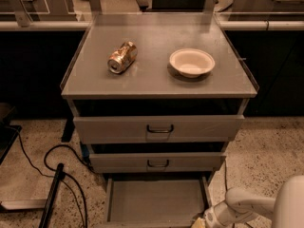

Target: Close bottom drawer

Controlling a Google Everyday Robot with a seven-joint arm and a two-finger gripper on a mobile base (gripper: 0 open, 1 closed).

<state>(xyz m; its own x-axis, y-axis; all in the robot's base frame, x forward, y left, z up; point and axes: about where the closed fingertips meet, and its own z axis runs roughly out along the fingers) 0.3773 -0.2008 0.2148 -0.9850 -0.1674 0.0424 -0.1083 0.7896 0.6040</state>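
Reaching in low at the right, beside the pulled-out bottom drawer [156,201].

Looking down on a grey tabletop [152,32] backed by dark counters and clear panels, over speckled floor [266,151]. Below it, top drawer [114,127] and middle drawer [118,162], each ajar with a dark gap above its front. Lowest, the bottom drawer drawn far out, a shallow flat tray with its long axis running left to right, its front end toward the camera and cut off by the lower edge. White arm [247,203] entering from the right corner. White bowl [192,62] at right of the tabletop, crushed can [122,57] lying at left, well apart. End effector [204,220] just beside the tray's right front corner; cannot tell whether apart or together.
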